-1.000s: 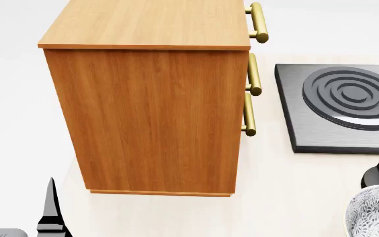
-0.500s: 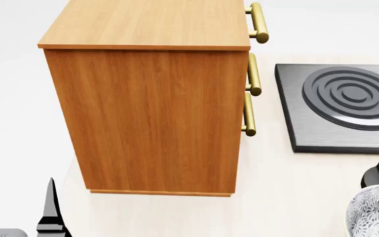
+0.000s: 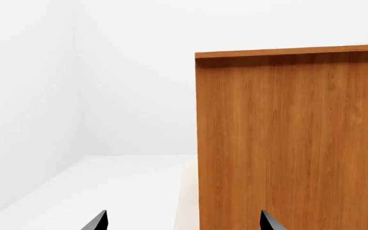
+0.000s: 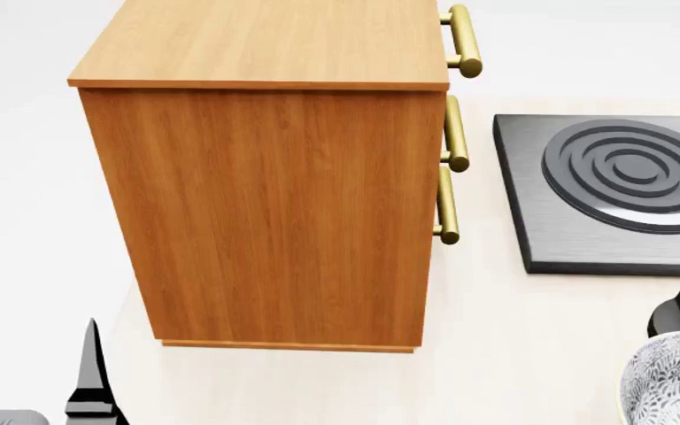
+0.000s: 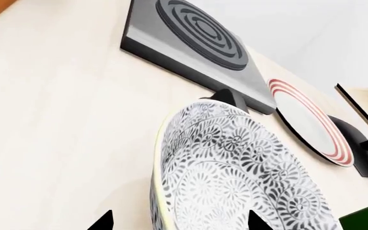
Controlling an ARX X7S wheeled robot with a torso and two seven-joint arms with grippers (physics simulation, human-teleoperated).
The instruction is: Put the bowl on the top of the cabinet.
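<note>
Table [image 4: 529,354]: pale wood top, carries everything.

Cabinet [image 4: 275,204]: tall orange-brown box, standing on the table at centre-left of the head view. Three brass handles [image 4: 453,133] run down its right-facing front. Its top is bare wood. In the left wrist view its side panel [image 3: 293,143] fills the frame's right half.

Burner [image 4: 623,186]: dark square slab with concentric rings, flat on the table right of the cabinet, apart from it. Also seen in the right wrist view [image 5: 197,38].

Plate [image 5: 308,122]: white with red rim rings, right of the burner in the right wrist view, lying flat beside a dark stand. Whether it touches the burner I can't tell.

Bowl [image 4: 675,381]: white with a dense grey-black leaf pattern, at the lower right corner of the head view, near the table's front and well right of the cabinet. It fills the right wrist view [image 5: 235,177], right in front of the camera.

Right gripper [image 5: 178,221]: only two dark tips show, spread wide on either side of the bowl rim. Contact can't be seen.

Left gripper [image 3: 182,221]: tips spread apart, nothing between them, pointed at the cabinet's side. One dark finger [image 4: 89,376] shows at the lower left of the head view.
</note>
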